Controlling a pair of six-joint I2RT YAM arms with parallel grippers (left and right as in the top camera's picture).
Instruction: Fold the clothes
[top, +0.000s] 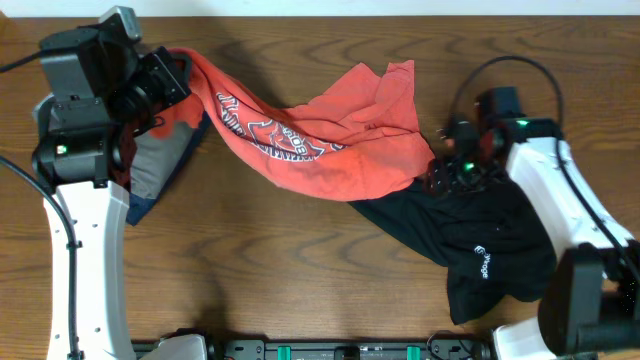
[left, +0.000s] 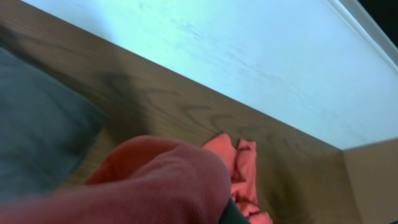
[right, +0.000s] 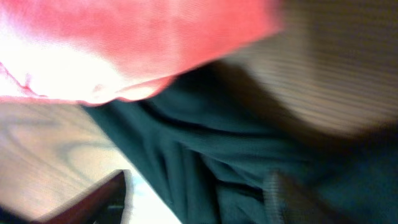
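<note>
A brown wooden table (top: 300, 270) fills the overhead view, with clothes spread across its upper half and right side. The red shirt (top: 320, 140), printed with a white and dark emblem, runs in a long band from the upper left toward the middle, where it widens into a crumpled mass.

The left gripper (top: 172, 78) is at the shirt's left end. The cloth is bunched there and lifts off the wood, so the gripper appears clamped on it. In the left wrist view, red cloth fills the foreground and covers the fingers.

Just below that end of the shirt, a grey garment (top: 160, 160) lies partly under the left arm. A black garment (top: 480, 250) lies tucked under the shirt's right edge and spreads away to the lower right.

The right gripper (top: 447, 172) sits at the shirt's right edge, over the black cloth. Its wrist view is blurred, but the fingers (right: 102, 200) look spread apart, with black folds showing between them and nothing clearly pinched.
</note>
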